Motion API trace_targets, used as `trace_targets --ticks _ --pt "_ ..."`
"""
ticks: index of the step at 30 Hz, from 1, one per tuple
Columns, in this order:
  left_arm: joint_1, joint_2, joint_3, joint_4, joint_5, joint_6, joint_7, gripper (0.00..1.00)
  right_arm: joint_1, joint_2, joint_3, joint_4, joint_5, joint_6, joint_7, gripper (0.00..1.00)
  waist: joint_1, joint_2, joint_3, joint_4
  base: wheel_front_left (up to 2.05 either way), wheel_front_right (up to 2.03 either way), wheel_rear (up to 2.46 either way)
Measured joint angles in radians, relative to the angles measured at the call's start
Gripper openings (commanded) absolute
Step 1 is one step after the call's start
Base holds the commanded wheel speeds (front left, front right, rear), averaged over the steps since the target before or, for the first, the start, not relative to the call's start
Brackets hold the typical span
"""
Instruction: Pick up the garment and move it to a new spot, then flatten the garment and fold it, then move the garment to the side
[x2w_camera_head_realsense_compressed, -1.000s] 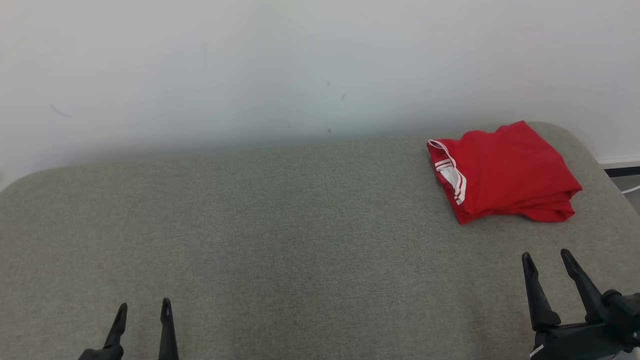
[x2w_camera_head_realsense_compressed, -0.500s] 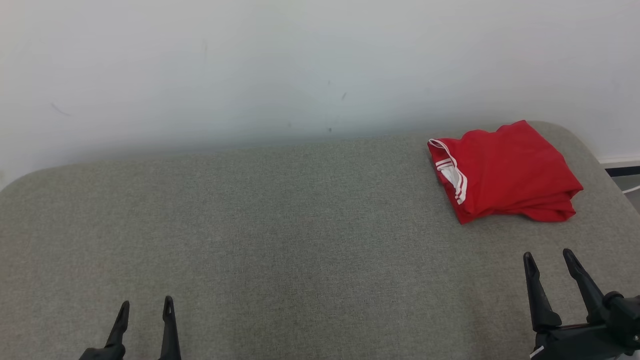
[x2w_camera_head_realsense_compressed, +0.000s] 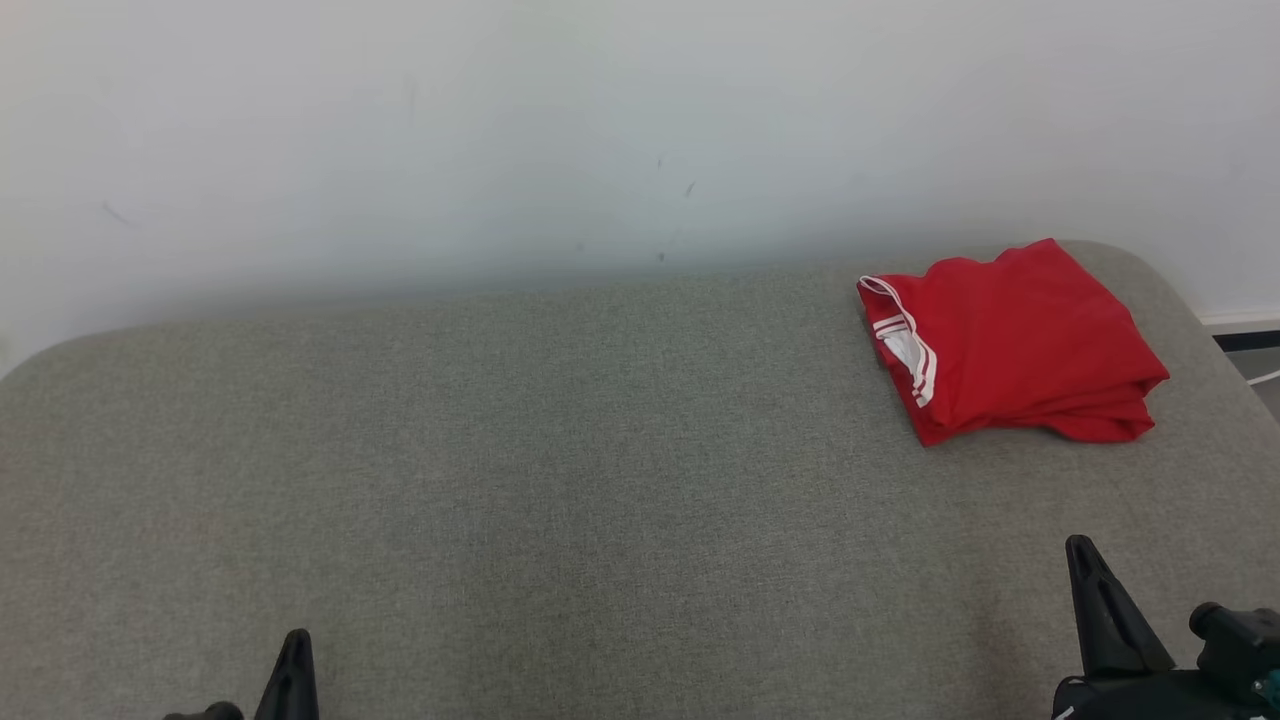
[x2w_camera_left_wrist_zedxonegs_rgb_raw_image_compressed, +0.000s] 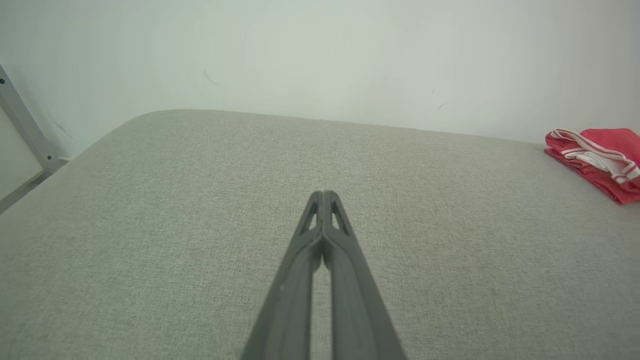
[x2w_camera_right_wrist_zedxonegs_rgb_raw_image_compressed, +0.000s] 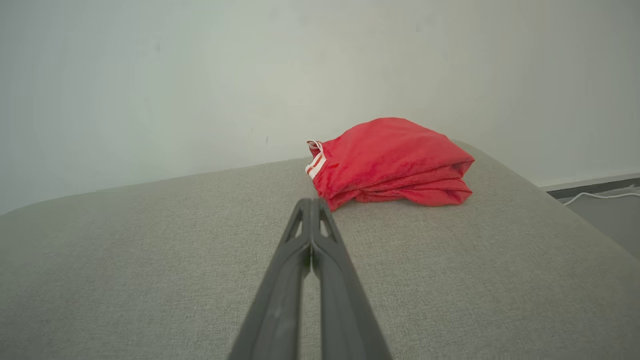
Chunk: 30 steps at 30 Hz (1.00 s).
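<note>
A red garment (x2w_camera_head_realsense_compressed: 1010, 345) with white stripes lies folded at the far right of the grey upholstered surface (x2w_camera_head_realsense_compressed: 560, 460). It also appears as the garment (x2w_camera_right_wrist_zedxonegs_rgb_raw_image_compressed: 390, 162) ahead of my right fingers and the garment (x2w_camera_left_wrist_zedxonegs_rgb_raw_image_compressed: 597, 160) at the right edge of the left wrist view. My left gripper (x2w_camera_head_realsense_compressed: 293, 665) is shut near the front left edge, far from the garment, with nothing in it; its closed tips show as the left gripper (x2w_camera_left_wrist_zedxonegs_rgb_raw_image_compressed: 324, 194). My right gripper (x2w_camera_head_realsense_compressed: 1085, 560) is shut at the front right, a short way in front of the garment, holding nothing; its tips meet at the right gripper (x2w_camera_right_wrist_zedxonegs_rgb_raw_image_compressed: 311, 201).
A white wall (x2w_camera_head_realsense_compressed: 600, 130) rises directly behind the surface. A metal frame (x2w_camera_left_wrist_zedxonegs_rgb_raw_image_compressed: 25, 135) stands off the surface's left end. Floor with a white cable (x2w_camera_right_wrist_zedxonegs_rgb_raw_image_compressed: 600, 195) lies beyond the rounded right end.
Both grippers have closed from open and have drawn back slightly toward the bottom of the head view. The garment has stayed where it was.
</note>
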Motion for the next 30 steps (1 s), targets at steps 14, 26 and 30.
trace_targets --ticks 14,26,30 --pt "-0.025 -0.002 0.031 0.041 -0.249 -0.03 0.036 0.0 -0.02 0.043 -0.045 0.033 0.165 0.035 0.056 0.0 0.0 0.0 0.006 0.003 0.0 0.0 0.0" --pt "-0.053 -0.004 0.059 0.072 -0.451 -0.059 0.061 0.0 -0.046 0.08 -0.085 0.06 0.31 0.063 0.104 0.0 0.0 0.0 0.011 0.005 0.0 0.0 0.0" --pt "-0.066 -0.005 0.067 0.087 -0.534 -0.073 0.072 0.0 -0.048 0.095 -0.1 0.078 0.367 0.077 0.121 0.0 0.0 0.0 0.014 0.006 0.0 0.0 0.0"
